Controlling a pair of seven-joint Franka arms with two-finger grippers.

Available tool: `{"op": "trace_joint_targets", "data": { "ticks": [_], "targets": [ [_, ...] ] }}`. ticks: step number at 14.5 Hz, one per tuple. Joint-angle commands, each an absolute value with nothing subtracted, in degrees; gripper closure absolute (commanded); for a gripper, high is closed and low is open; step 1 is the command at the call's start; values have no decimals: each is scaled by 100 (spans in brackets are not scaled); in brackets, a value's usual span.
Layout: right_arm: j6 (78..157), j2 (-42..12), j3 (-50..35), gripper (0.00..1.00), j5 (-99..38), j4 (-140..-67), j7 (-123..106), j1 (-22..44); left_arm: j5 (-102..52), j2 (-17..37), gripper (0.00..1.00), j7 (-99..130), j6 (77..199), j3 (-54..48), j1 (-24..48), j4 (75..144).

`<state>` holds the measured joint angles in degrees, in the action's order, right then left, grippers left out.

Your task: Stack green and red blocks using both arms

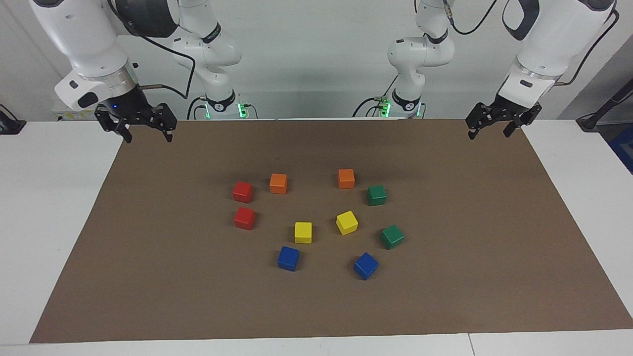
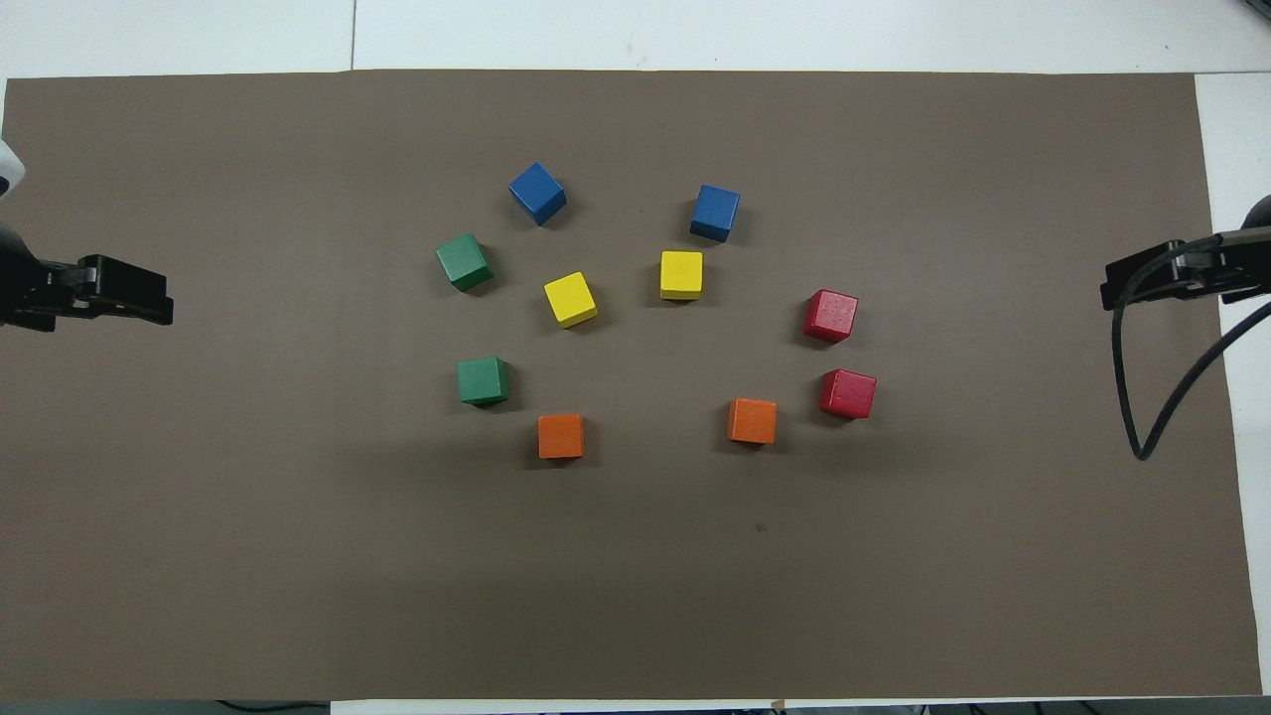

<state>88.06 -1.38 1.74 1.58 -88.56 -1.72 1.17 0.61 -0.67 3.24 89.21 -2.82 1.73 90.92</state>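
Observation:
Two red blocks (image 1: 243, 192) (image 1: 245, 218) sit side by side on the brown mat toward the right arm's end, seen from above as red blocks (image 2: 831, 316) (image 2: 848, 393). Two green blocks (image 1: 377, 195) (image 1: 391, 236) lie toward the left arm's end, shown overhead as green blocks (image 2: 464, 262) (image 2: 483, 380). None is stacked. My right gripper (image 1: 148, 137) (image 2: 1110, 290) hangs open and empty over the mat's edge at its own end. My left gripper (image 1: 490, 133) (image 2: 164, 303) hangs open and empty over the mat's edge at its end. Both arms wait well away from the blocks.
Two orange cubes (image 1: 278, 183) (image 1: 346, 178) lie nearest the robots. Two yellow cubes (image 1: 303, 232) (image 1: 346, 222) sit in the middle, and two blue cubes (image 1: 288, 258) (image 1: 365, 265) lie farthest. The brown mat (image 1: 148, 277) covers a white table (image 1: 44, 198).

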Motion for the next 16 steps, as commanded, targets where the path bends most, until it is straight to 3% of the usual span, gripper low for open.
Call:
{"op": "trace_joint_targets", "data": {
  "ticks": [1, 11, 14, 16],
  "targets": [
    [8842, -194, 132, 0, 62, -8789, -88, 70, 79, -185, 0, 299, 8956, -272, 167, 9211],
    [8850, -9, 123, 0, 71, -9149, 8, 184, 79, -185, 0, 299, 8956, -272, 167, 9211],
    [9464, -35, 105, 0, 53, -9403, 1419, 552, 79, -185, 0, 299, 8956, -272, 167, 9211],
    [9824, -402, 105, 0, 53, -9440, 2193, 860, 79, -185, 0, 299, 8947, -272, 167, 9211]
  ]
}}
